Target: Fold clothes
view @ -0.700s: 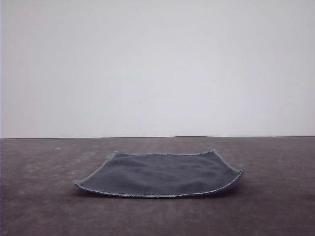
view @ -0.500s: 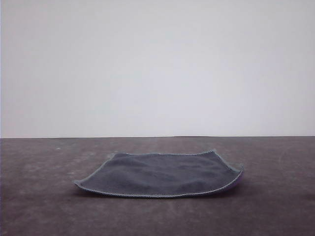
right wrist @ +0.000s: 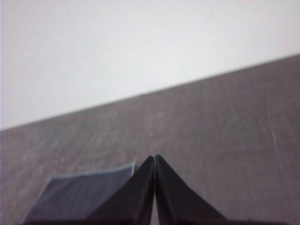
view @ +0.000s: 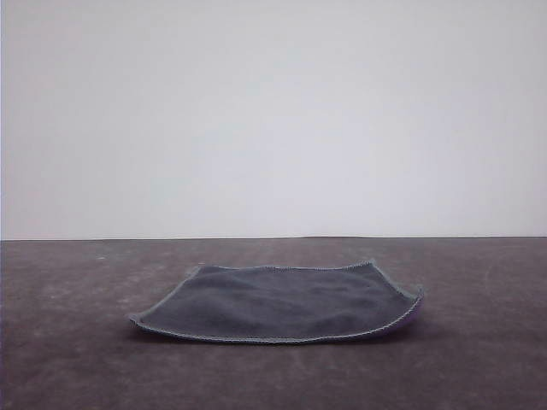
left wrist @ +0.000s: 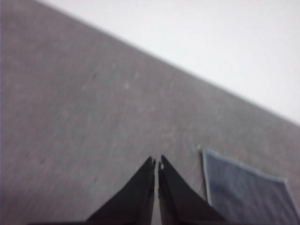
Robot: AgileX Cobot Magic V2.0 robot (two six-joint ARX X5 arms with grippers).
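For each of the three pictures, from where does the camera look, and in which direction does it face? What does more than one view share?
Front view: low, facing forward over the dark table; the cloth lies flat, dark grey face up; behind it a pale wall.
Left wrist view: on the left arm, looking past the shut left gripper to the table and the cloth's two far corners.
Right wrist view: on the right arm, past the shut right gripper, to the same two cloth corners.
Shared: all three show the cloth, table and wall.
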